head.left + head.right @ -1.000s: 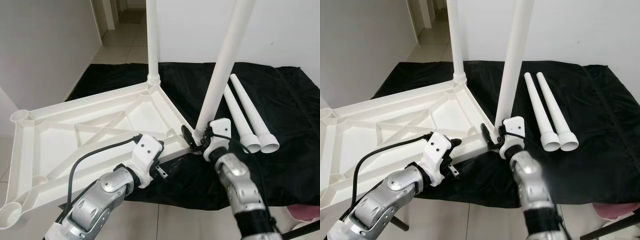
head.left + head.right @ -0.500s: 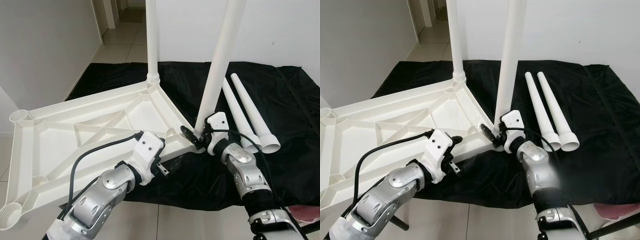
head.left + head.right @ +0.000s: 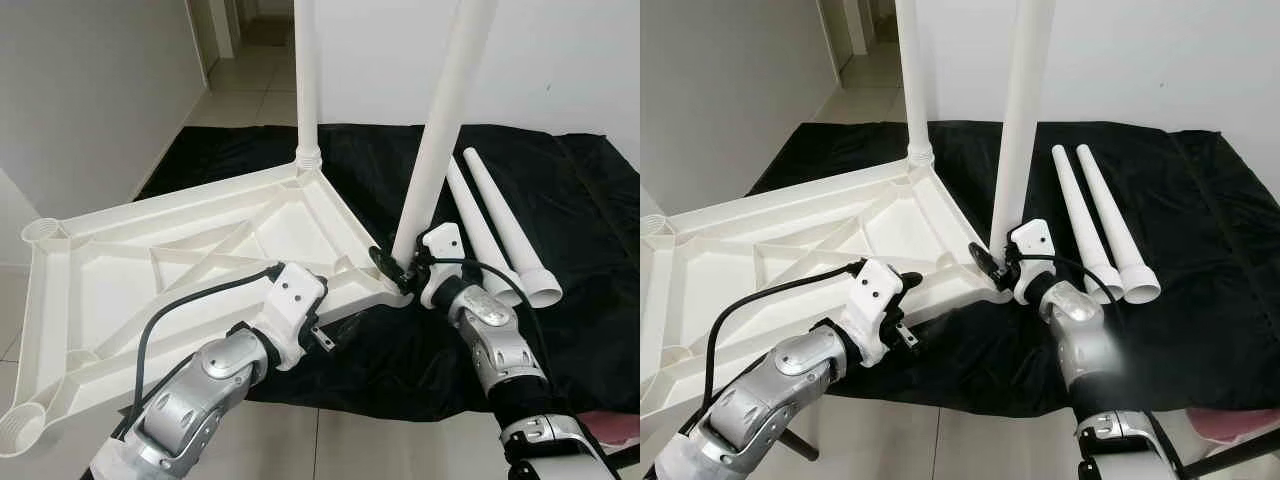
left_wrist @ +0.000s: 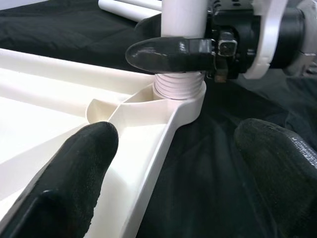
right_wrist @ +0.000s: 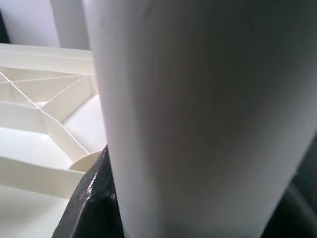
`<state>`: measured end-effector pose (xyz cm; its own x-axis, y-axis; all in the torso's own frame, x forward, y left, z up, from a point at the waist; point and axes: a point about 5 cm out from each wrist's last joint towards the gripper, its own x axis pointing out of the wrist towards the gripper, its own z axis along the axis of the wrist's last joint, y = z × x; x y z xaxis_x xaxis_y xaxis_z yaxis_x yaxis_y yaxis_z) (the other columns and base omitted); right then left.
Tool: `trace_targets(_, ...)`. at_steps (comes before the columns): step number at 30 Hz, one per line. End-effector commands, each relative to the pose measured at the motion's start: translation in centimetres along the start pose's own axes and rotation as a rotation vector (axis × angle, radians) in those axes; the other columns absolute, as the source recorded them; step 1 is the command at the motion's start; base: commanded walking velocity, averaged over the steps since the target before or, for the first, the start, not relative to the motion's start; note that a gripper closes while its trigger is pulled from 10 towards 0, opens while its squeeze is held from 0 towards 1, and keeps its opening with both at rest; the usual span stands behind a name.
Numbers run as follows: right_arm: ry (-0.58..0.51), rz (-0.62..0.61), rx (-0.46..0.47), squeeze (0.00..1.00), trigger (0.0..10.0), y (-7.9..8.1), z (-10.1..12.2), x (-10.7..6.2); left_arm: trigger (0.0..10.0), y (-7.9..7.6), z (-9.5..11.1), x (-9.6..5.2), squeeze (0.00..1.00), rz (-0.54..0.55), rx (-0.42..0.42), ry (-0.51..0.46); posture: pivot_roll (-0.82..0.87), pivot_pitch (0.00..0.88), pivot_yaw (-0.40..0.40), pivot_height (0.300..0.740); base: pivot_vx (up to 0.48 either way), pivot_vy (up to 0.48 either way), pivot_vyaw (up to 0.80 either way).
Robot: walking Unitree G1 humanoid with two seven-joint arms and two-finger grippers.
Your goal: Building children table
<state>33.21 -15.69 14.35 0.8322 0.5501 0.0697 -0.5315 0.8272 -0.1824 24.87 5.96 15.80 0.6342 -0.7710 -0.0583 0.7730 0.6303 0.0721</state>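
The white children's table top (image 3: 150, 270) lies upside down, partly on a black cloth. One white leg (image 3: 306, 80) stands in its far corner socket. A second leg (image 3: 440, 130) stands in the near right corner socket (image 4: 178, 91), and my right gripper (image 3: 398, 268) is shut on the base of that leg. One black finger (image 4: 168, 52) crosses the leg just above its threaded end. My left gripper (image 3: 318, 322) is at the table's front rim, open, with one finger (image 4: 74, 168) over the table's inside and the other over the cloth. Two loose legs (image 3: 500, 235) lie side by side to the right.
The black cloth (image 3: 580, 200) covers a work table as far as the white wall behind. A tiled hallway (image 3: 240, 70) opens at the far left. Something pink (image 3: 610, 425) lies at the cloth's near right corner. Bare tile floor (image 3: 330, 440) runs along the near side.
My right forearm has swung out to the right while its gripper stayed on the leg's base, and the leg stands slightly more upright. The left gripper has barely moved.
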Motion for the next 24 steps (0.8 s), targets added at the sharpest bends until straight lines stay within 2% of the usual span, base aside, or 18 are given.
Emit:
trace_targets(1, 0.060, -0.003, 0.045, 0.00, 10.0, 0.9, -1.6, -0.5, 10.0, -0.4, -0.3, -0.2, 0.00, -0.091, -0.005, 0.018, -0.04, 0.054, 0.043, 0.740, 0.000, 0.000, 0.00)
trace_targets(6, 0.058, -0.053, 0.065, 0.00, 10.0, 1.0, -1.7, -0.9, 10.0, -0.5, -0.4, -0.2, 0.00, -0.093, -0.010, 0.017, -0.05, 0.052, 0.039, 0.740, 0.000, 0.000, 0.00)
trace_targets(8, 0.089, -0.158, 0.088, 0.00, 10.0, 1.1, -2.1, -1.4, 10.0, -0.5, -0.4, 0.1, 0.00, -0.098, -0.011, 0.014, -0.06, 0.046, 0.040, 0.740, 0.000, 0.000, 0.00)
trace_targets(16, 0.078, -0.272, 0.120, 0.00, 10.0, 1.6, -1.5, -1.5, 10.0, -0.5, -0.4, 0.2, 0.00, -0.105, -0.006, 0.012, -0.07, 0.036, 0.038, 0.740, 0.000, 0.000, 0.00)
trace_targets(18, 0.086, -0.371, 0.140, 0.00, 10.0, 1.8, -1.4, -1.5, 10.0, -0.6, -0.4, 0.3, 0.00, -0.107, -0.006, 0.011, -0.07, 0.030, 0.031, 0.740, 0.000, 0.000, 0.00)
trace_targets(21, 0.097, -0.422, 0.134, 0.00, 10.0, 2.0, -1.5, -1.6, 10.0, -0.6, -0.4, 0.3, 0.00, -0.106, -0.006, 0.009, -0.07, 0.028, 0.026, 0.740, 0.000, 0.000, 0.00)
trace_targets(22, 0.116, -0.525, 0.134, 0.00, 10.0, 2.5, -1.5, -1.8, 10.0, -0.5, -0.4, 0.4, 0.00, -0.099, -0.002, 0.007, -0.06, 0.025, 0.022, 0.740, 0.000, 0.000, 0.00)
trace_targets(24, 0.121, -0.550, 0.135, 0.00, 10.0, 2.6, -1.5, -1.8, 10.0, -0.5, -0.4, 0.4, 0.00, -0.097, -0.001, 0.006, -0.06, 0.025, 0.022, 0.740, 0.000, 0.000, 0.00)
